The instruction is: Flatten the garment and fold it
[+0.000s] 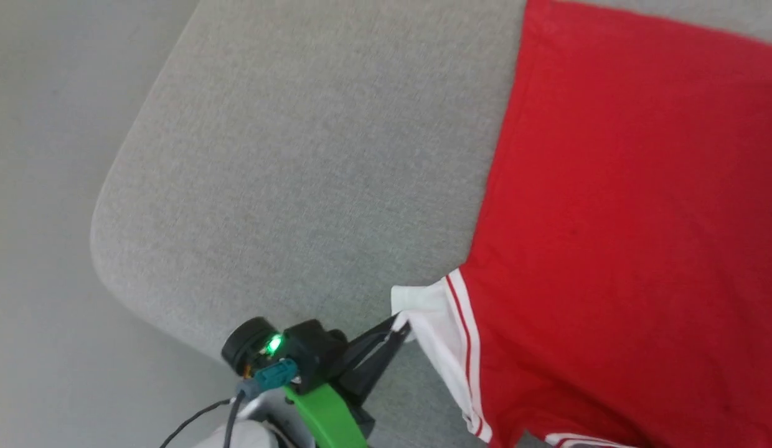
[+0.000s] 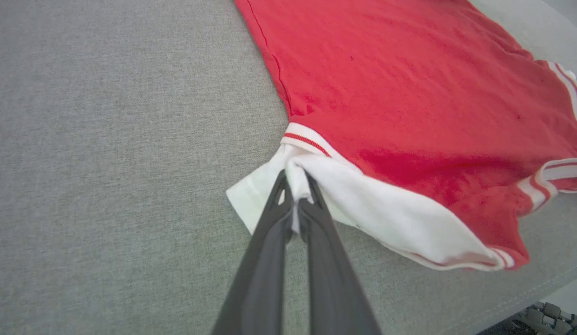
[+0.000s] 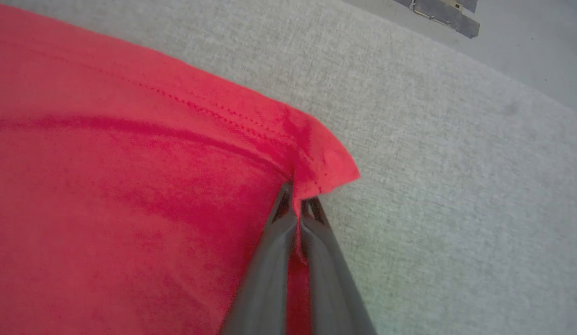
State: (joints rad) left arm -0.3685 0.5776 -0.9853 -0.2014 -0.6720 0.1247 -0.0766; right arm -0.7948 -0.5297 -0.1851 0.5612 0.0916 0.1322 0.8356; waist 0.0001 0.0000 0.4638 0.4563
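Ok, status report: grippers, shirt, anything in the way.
Both shut: left gripper on the shirt sleeve, right gripper on a red corner. Shirt spread on the grey cushion, not yet folded. Nothing in the way.

Grey fabric-covered surface (image 1: 286, 155) with rounded corner, red garment (image 1: 610, 218) with white sleeve lying on it
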